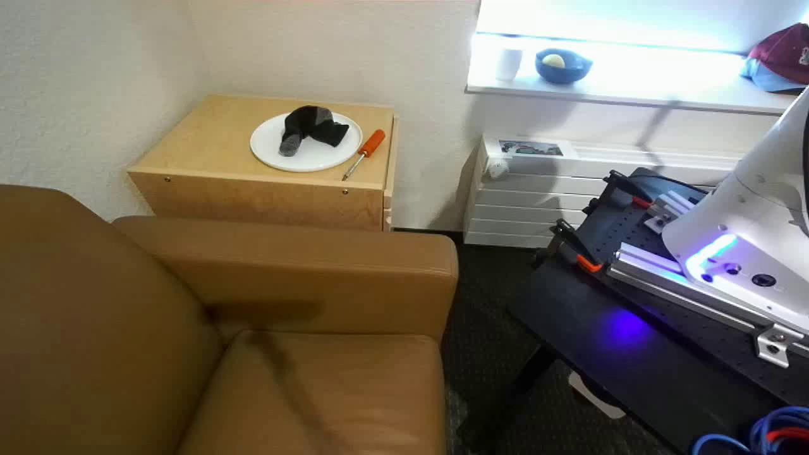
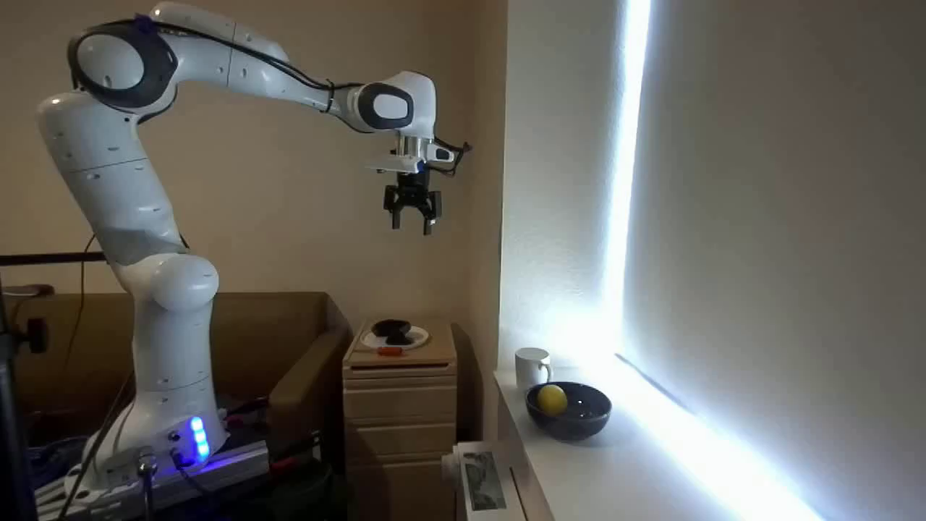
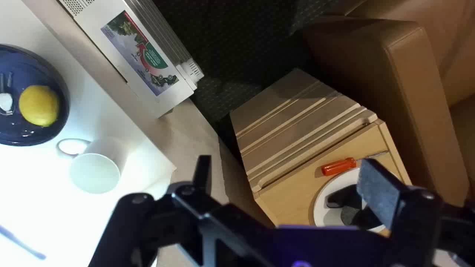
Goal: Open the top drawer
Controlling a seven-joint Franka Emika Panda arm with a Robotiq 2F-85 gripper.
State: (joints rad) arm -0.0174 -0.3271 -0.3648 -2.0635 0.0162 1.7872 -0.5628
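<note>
Top drawer (image 2: 399, 373) sits closed below the plate (image 1: 267, 144) and screwdriver (image 1: 370, 146). The claw (image 2: 411, 226) hangs higher, well apart from it, spread and released.

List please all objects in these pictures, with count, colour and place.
cabinet: one, tan, beside sofa
top drawer: one, tan, in cabinet
lower drawers: three, tan, beneath
plate: one, white, on cabinet
cloth: count unclear, black and grey, on plate
screwdriver: one, orange handle, beside plate
sofa: one, brown, beside cabinet
radiator: one, white, below sill
label: one, multicoloured, on radiator
sill: one, white, above radiator
mug: one, white, on sill
bowl: one, blue, on sill
lemon: one, yellow, in bowl
cap: one, maroon and blue, on sill
table: one, black, under arm
clamps: two, black and red, on table
cables: count unclear, blue and red, near arm
arm: one, white, on table
hand: one, black, at arm's end
</note>
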